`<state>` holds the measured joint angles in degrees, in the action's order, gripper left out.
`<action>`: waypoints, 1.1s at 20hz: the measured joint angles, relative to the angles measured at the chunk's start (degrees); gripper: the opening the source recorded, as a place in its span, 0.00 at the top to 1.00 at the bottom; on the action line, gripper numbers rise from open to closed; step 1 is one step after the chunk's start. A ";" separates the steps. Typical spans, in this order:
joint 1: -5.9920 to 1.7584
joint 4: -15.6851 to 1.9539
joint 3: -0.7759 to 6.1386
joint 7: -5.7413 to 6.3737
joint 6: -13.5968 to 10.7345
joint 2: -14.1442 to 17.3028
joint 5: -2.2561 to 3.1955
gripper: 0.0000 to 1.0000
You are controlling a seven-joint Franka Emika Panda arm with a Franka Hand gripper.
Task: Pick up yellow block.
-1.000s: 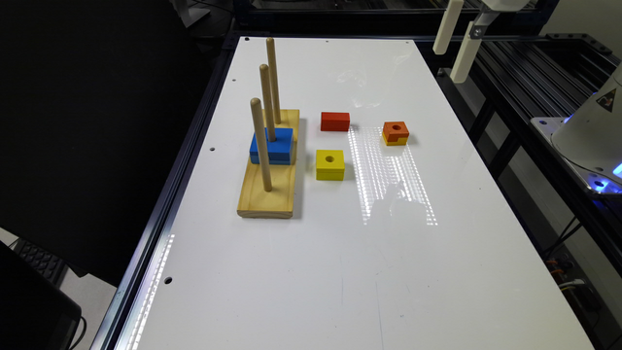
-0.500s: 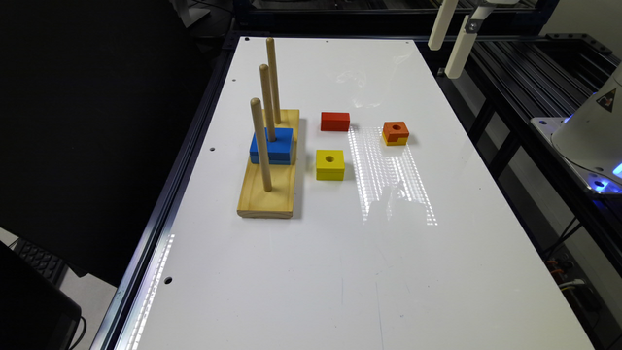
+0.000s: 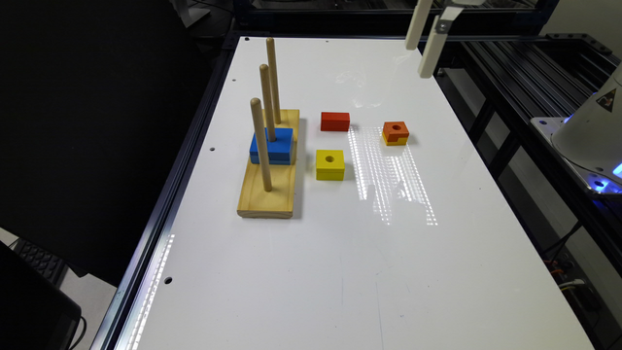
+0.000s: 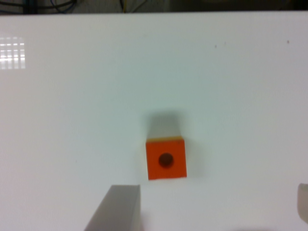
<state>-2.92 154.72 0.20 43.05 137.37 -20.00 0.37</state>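
Note:
The yellow block [image 3: 330, 164], all yellow with a round hole in its top, lies on the white table [image 3: 340, 272] just beside the wooden peg base [image 3: 268, 182]. My gripper [image 3: 418, 61] hangs high over the table's far edge at the exterior view's right, well away from the yellow block. In the wrist view my gripper [image 4: 211, 187] is open, with its fingers [image 4: 118, 209] wide apart and nothing between them. Below it on the table sits the orange-topped block [image 4: 166, 159].
A red block [image 3: 335, 121] lies behind the yellow one. The orange-topped block [image 3: 395, 132] with a yellow lower layer sits to the exterior view's right. A blue block [image 3: 271, 146] sits on the middle of three pegs. Black rails [image 3: 525, 87] run along the table's right side.
My gripper has drifted toward the exterior view's left above the far edge of the table. None of the blocks has moved.

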 joint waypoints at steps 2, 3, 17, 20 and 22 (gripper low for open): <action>0.00 -0.61 0.00 0.00 0.00 0.77 0.00 0.00; 0.02 -1.28 0.01 0.00 0.00 1.56 0.00 0.00; 0.21 -8.00 2.31 1.03 0.00 7.79 -0.57 0.00; 0.21 -9.75 3.35 1.86 0.00 9.74 -0.67 0.00; 0.21 -10.94 4.09 2.31 0.00 11.00 -0.84 0.00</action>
<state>-2.72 143.78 4.28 45.37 137.37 -9.01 -0.47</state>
